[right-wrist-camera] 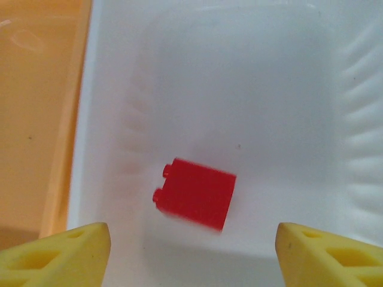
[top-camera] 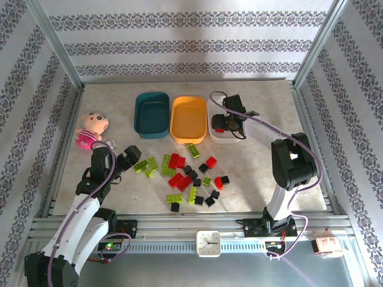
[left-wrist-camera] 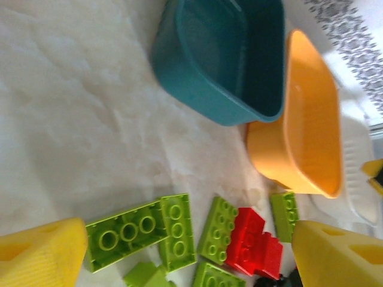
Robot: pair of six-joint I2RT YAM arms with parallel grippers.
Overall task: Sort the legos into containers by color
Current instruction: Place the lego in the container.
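My right gripper (right-wrist-camera: 192, 254) hangs open over the white container (right-wrist-camera: 281, 89), and a red lego (right-wrist-camera: 194, 194), blurred, lies loose on the container floor just ahead of the fingertips. In the top view that gripper (top-camera: 230, 124) covers most of the white container (top-camera: 226, 139), beside the orange one (top-camera: 189, 119) and the teal one (top-camera: 151, 115). My left gripper (left-wrist-camera: 188, 263) is open well above the table, just left of the lime legos (left-wrist-camera: 125, 233) at the left end of the pile (top-camera: 185, 176), with a red lego (left-wrist-camera: 254, 242) towards its right finger. Nothing is held.
A pink plush doll (top-camera: 91, 127) lies at the table's left, just behind the left gripper (top-camera: 128, 158). Black, red and lime bricks spread across the middle front. A small clock (top-camera: 209, 243) sits on the front rail. Metal frame posts border both sides.
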